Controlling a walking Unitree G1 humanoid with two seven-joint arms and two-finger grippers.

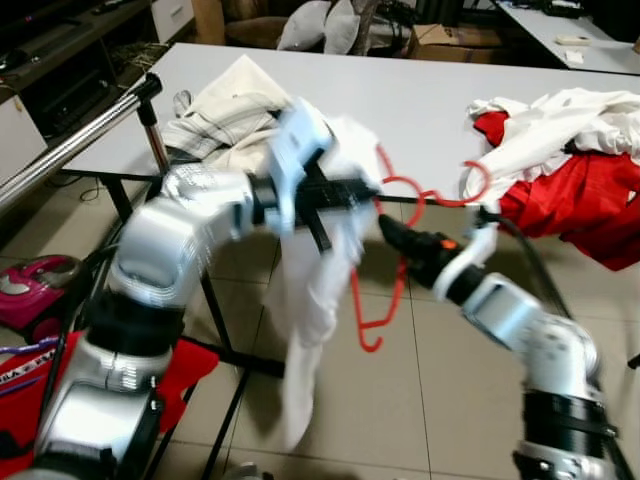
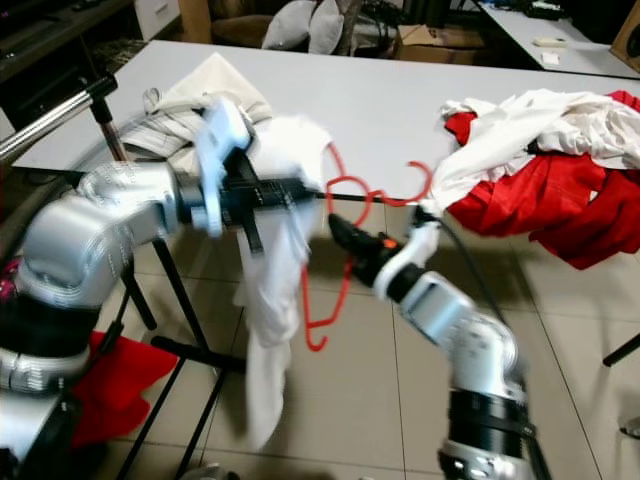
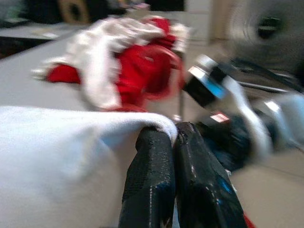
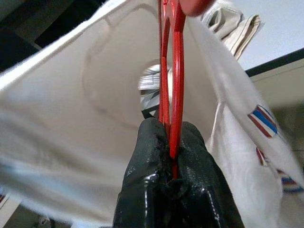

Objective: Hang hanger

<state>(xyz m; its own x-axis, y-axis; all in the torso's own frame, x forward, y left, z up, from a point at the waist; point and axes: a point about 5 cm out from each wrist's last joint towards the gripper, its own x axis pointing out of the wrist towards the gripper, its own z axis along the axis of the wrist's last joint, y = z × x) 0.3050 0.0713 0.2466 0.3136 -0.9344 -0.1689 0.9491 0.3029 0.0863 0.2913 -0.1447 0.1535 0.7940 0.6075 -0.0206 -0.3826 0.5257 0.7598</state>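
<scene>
1. Hanger [image 1: 385, 240], red plastic, held in the air in front of the near edge of the worktop [image 1: 420, 100], between the two arms. Its hook curls up near the worktop edge and its lower part hangs down over the tiled floor [image 1: 400, 400].
2. Right end effector [image 4: 172, 142], fingers pinched together on the red hanger bar, which runs up between them in the right wrist view. Seen from the head, it reaches in from the right and lower side, just beside the hanger.
3. White garment [image 1: 320, 300], hanging from the left end effector and trailing down toward the floor. In the right wrist view the cloth spreads open around the hanger, with small red, white and blue patches on one side.
4. Left end effector [image 3: 173, 142], fingers closed tight on the upper edge of the white garment, arm stretched across from the left.
5. Worktop, white, behind the held items.
6. Beige striped cloth [image 1: 230, 115], heaped on the left part of the worktop.
7. Pile of red and white clothes [image 1: 570, 160], on the right part of the worktop, spilling over its near edge.
8. Metal rail [image 1: 75, 140], silver, on a dark stand at the far left.
9. Red fabric [image 1: 190, 365], on the floor beneath the left arm.
</scene>
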